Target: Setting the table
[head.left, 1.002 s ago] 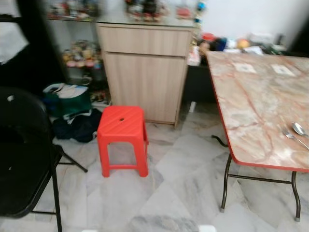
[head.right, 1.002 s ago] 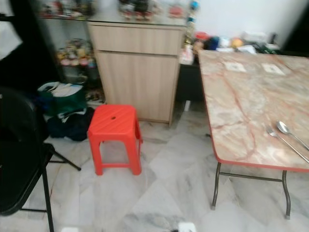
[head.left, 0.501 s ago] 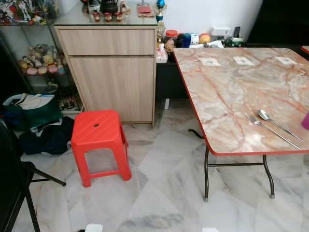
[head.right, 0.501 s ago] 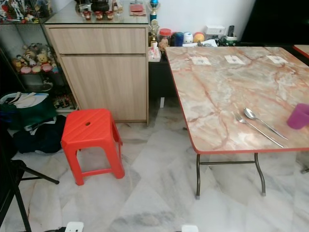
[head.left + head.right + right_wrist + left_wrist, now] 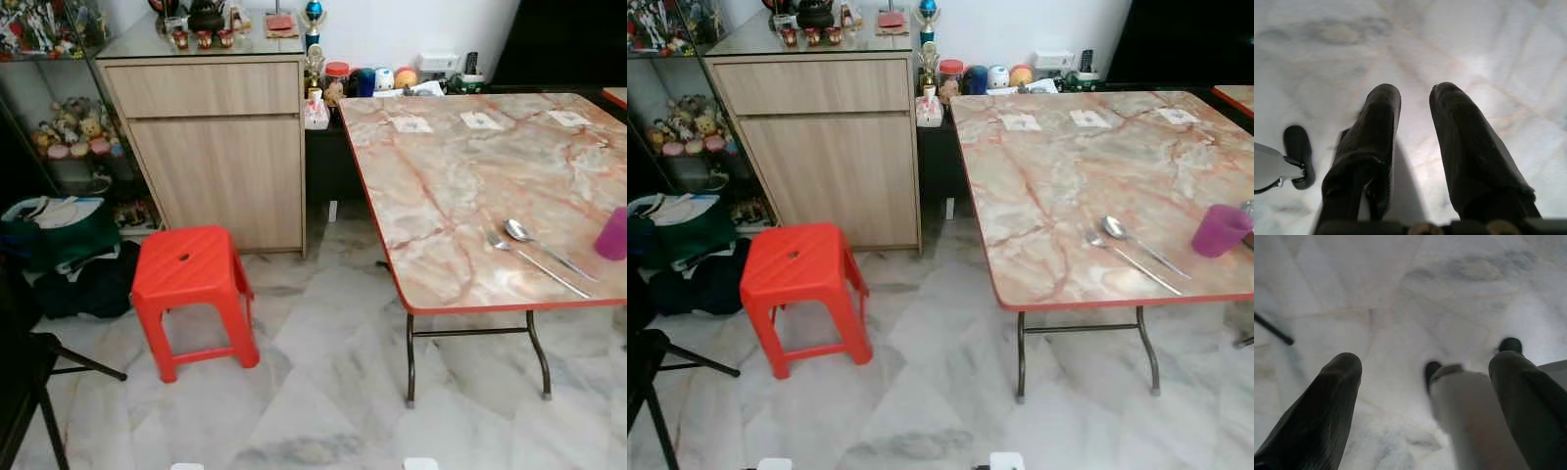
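Table (image 5: pixel 1048 176), marble-patterned with a red rim, is standing to the right of the wooden cabinet (image 5: pixel 828 137) and the red stool (image 5: pixel 798 284). A fork (image 5: pixel 1127 259) and spoon (image 5: pixel 1136 243) are lying side by side near its front edge, a purple cup (image 5: pixel 1218 230) just right of them. Left gripper (image 5: pixel 1425 377) is hanging over the marble floor (image 5: pixel 1400 289), fingers spread and holding nothing; right gripper (image 5: pixel 1415 107), narrowly parted and empty, is likewise pointing floorward, well apart from the table.

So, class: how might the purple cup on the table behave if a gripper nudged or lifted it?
The purple cup looks like plastic, so probably light and unbreakable. It stands upright near the table edge, so a sideways nudge could tip it or slide it off the glossy top.
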Robot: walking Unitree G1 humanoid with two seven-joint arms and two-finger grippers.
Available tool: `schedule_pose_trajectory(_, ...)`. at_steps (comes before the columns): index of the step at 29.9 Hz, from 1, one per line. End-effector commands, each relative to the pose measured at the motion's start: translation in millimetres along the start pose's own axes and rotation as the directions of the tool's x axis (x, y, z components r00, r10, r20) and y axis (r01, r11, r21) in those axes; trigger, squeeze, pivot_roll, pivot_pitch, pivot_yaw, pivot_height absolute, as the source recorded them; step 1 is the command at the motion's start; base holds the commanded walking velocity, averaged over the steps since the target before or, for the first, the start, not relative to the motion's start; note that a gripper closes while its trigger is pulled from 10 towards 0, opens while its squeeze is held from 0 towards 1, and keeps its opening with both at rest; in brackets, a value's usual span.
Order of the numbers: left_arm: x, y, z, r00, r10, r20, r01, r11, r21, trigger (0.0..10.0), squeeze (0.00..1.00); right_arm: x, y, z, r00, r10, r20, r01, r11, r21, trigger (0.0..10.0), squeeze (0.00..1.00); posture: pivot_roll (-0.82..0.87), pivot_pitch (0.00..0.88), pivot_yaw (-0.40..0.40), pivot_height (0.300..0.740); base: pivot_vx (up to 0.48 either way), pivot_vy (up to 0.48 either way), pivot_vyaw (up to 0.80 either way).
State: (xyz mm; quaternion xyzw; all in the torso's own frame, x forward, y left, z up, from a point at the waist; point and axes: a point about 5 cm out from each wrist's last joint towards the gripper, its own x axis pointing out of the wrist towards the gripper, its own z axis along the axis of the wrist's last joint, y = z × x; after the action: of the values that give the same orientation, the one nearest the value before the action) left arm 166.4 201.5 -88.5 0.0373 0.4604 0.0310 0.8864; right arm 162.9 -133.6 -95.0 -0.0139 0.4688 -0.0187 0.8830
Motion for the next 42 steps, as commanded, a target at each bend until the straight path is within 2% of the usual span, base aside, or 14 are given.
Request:
schedule_pose_trajectory(1, -12.0, 64.9, -17, 0.992, 0.111, -0.06, -0.12, 0.977, -0.179, 10.0, 0.0, 5.2, -49.6, 15, 0.998, -0.002, -0.057, 0.016, 0.97, 0.241, 10.0, 0.0, 0.01, 0.0, -0.003, 0.74, 0.0, -0.48, 0.0)
schedule_pose_trajectory(24, -10.0, 54.9, -16, 0.994, 0.096, -0.051, -0.104, 0.976, -0.19, 10.0, 0.0, 5.3, -49.9, 17, 0.999, 0.004, -0.045, 0.008, 0.969, 0.245, 10.0, 0.0, 0.01, 0.0, -0.008, 0.74, 0.0, -0.48, 0.0)
schedule_pose_trajectory(31, -10.1, 57.6, -15, 0.994, 0.097, -0.049, -0.105, 0.976, -0.191, 10.0, 0.0, 5.3, -50.1, 16, 0.999, 0.003, -0.048, 0.008, 0.972, 0.234, 10.0, 0.0, 0.01, 0.0, -0.008, 0.74, 0.0, 0.0, 0.0)
schedule_pose_trajectory(36, -11.3, 61.0, -16, 0.994, 0.099, -0.05, -0.107, 0.974, -0.199, 10.0, 0.0, 5.3, -50.2, 17, 0.999, 0.003, -0.044, 0.007, 0.973, 0.229, 10.0, 0.0, 0.01, 0.0, -0.009, 0.74, 0.0, -0.48, 0.0)
schedule_pose_trajectory(42, -10.3, 55.1, -17, 0.995, 0.09, -0.05, -0.098, 0.975, -0.199, 10.0, 0.0, 5.4, -49.4, 18, 1.0, 0.011, -0.029, -0.004, 0.97, 0.242, 10.0, 0.0, 0.01, 0.0, -0.009, 0.74, 0.0, -0.48, 0.0)
